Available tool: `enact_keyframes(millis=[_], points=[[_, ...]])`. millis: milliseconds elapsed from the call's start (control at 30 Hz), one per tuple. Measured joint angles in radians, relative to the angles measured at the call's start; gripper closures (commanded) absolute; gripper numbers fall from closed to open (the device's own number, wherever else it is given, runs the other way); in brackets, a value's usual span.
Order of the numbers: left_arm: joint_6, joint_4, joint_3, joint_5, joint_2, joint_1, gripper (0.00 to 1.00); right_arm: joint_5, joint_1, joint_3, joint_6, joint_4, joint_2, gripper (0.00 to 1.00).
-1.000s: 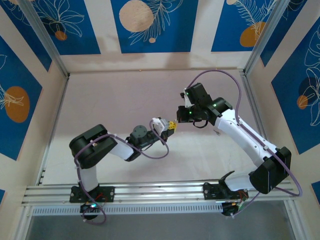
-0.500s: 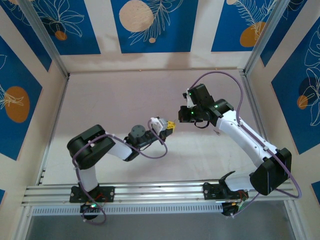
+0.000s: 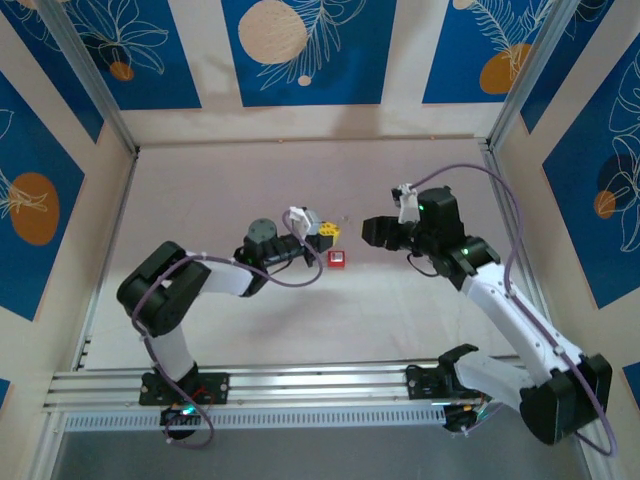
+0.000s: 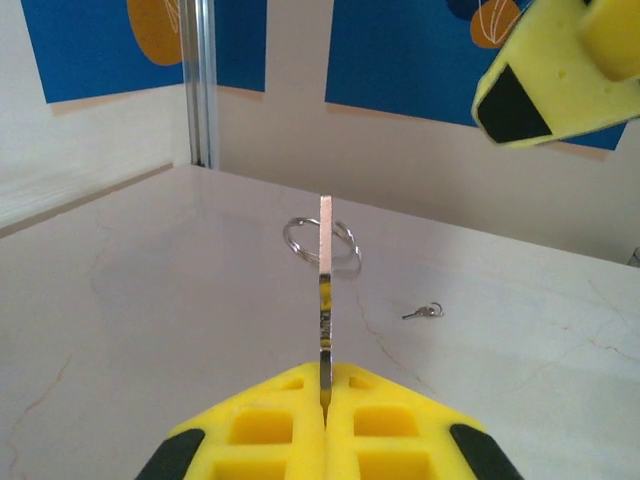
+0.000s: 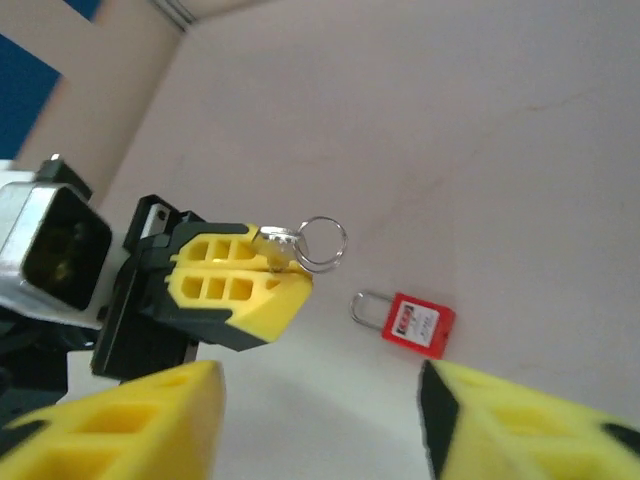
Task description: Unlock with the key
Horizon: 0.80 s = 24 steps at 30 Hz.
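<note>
Surface first: found it pale, pinkish-white and faintly veined, closed in by cream walls hung with blue panels bearing orange discs and white leaf outlines. Saw aluminium posts rising at the far corners and a slotted rail running along the near edge by the arm bases. Found the left hand clamped fully shut on the key, pads pressed together, the blade standing straight out between them and edge-on in the left wrist view, its wire ring hanging at the far end. Spotted the red padlock lying flat on the surface just beside that hand's tip, on the near side, apart from the key and touching neither hand. Found the right hand near, across the padlock from the left, its yellow fingers spread wide and holding nothing. Noticed a small metal piece with a loop lying on the surface beyond the held key, well apart from it; could not tell more at that size. Saw both hands and the padlock near mid-surface, well apart from walls, posts and rail, with broad stretches of surface around them on every side.
</note>
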Motion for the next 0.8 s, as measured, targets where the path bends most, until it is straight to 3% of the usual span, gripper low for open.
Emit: enact_keyframes(millis=[67,200,333,433,567,800], points=[[0.054,-0.122,0.039,0.047,-0.036,0.017,1.0,-0.03,-0.003,-0.069,-0.027,0.107,-0.027,0.35],[0.199,-0.396,0.142,0.113,-0.092,0.035,1.0,-0.096,-0.018,-0.165,-0.079,0.243,-0.029,0.29],[0.349,-0.652,0.239,0.171,-0.126,0.043,1.0,-0.233,-0.08,-0.189,-0.113,0.321,-0.019,0.37],[0.409,-0.791,0.295,0.22,-0.127,0.057,1.0,-0.329,-0.09,-0.2,-0.131,0.411,-0.009,0.36],[0.447,-0.924,0.339,0.287,-0.127,0.07,1.0,-0.416,-0.093,-0.222,-0.135,0.497,0.014,0.4],[0.446,-1.014,0.367,0.388,-0.127,0.072,1.0,-0.516,-0.104,-0.221,-0.135,0.536,0.085,0.43]])
